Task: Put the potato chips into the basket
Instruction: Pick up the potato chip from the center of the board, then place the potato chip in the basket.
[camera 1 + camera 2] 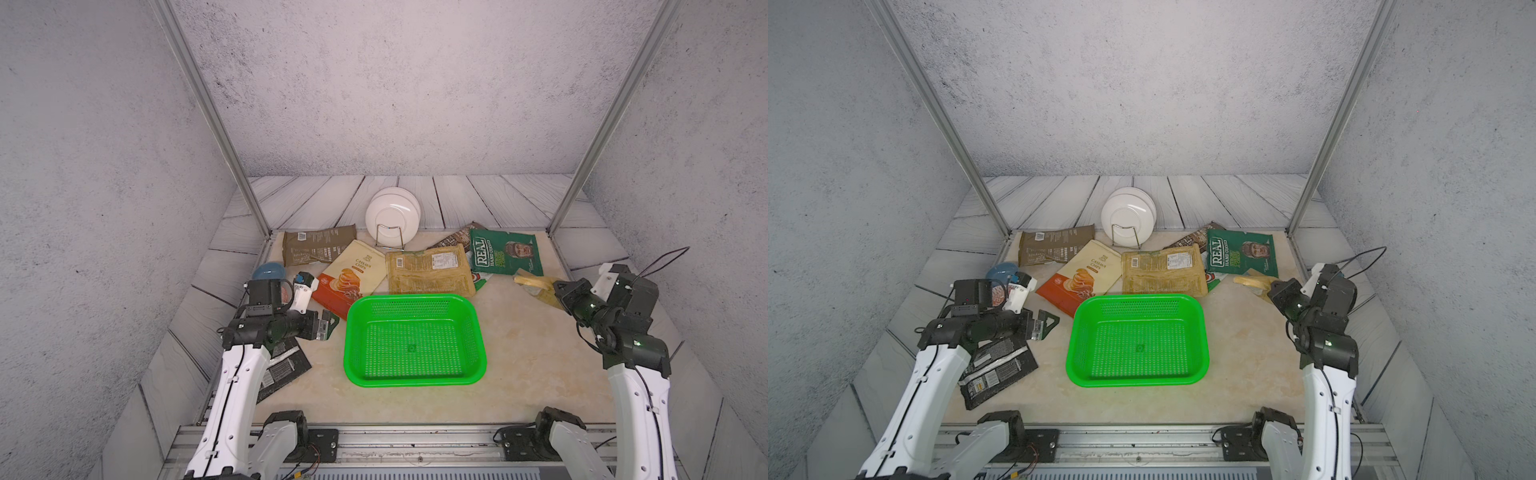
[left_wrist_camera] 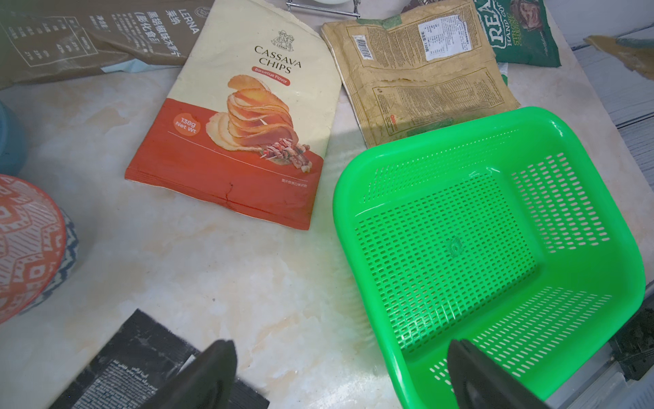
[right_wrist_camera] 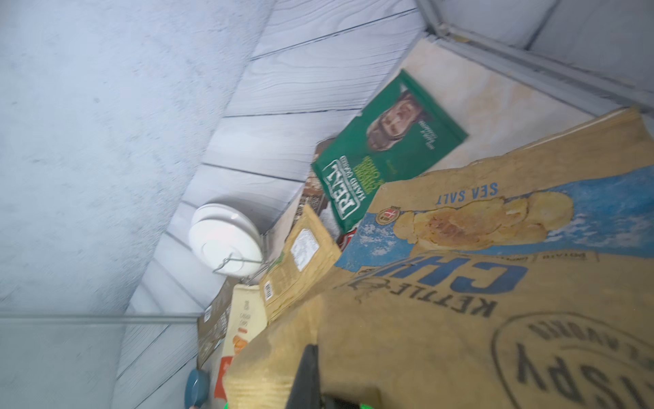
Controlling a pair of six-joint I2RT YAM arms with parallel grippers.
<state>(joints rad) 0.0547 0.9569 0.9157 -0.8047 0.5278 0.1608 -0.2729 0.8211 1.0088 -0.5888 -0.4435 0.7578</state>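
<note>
Chip bags all outside basket (image 1: 415, 296), which sits mid-table (image 1: 523, 357), toward front edge. Brown bag (image 1: 318, 246), cream-orange bag (image 1: 357, 270), tan bag (image 1: 428, 270) and green bag (image 1: 505, 251) lie along far edge; black bag (image 1: 284, 370) nr left edge. R gripper (image 1: 560, 291) pinched tight on sea-salt bag (image 3: 460, 318) nr right edge. L gripper (image 1: 328, 325) spread wide above black bag, just beside basket.

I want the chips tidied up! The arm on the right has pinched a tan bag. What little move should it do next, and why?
Probably swing the tan bag sideways until it hangs over the basket. The right fingers are shut on the bag's edge, the bag sits off to the basket's side, and the basket has no bags in it yet.
</note>
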